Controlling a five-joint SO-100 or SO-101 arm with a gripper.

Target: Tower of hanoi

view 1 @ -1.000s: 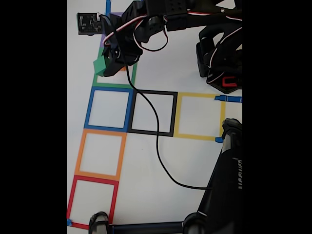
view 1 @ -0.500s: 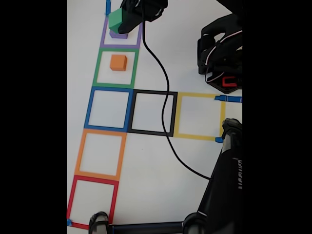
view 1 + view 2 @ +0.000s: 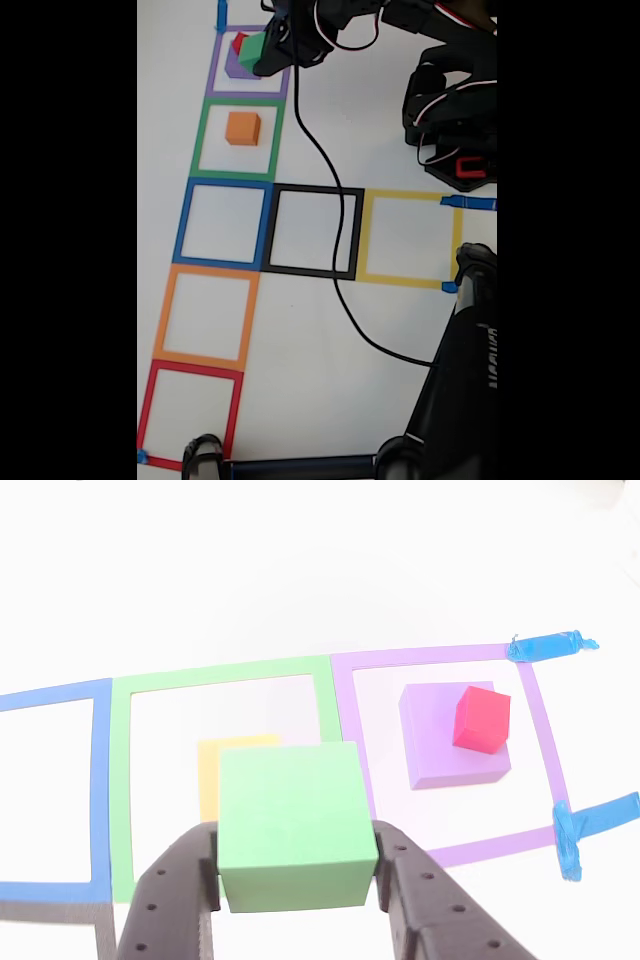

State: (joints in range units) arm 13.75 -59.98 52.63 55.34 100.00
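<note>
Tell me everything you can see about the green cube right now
The green cube is a plain, matte, solid-coloured block with crisp edges, third in size among the cubes. The gripper clamps it, one dark finger against each side, its top level. In the fixed view it sits at the purple tape square, beside the red cube. Nothing else touches it that I can see.

no legible text, labels or numbers

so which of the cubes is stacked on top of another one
The red cube, the tiniest, sits on the purple cube. The orange cube sits alone in the green square, and the green cube is held in the pincer.
</note>
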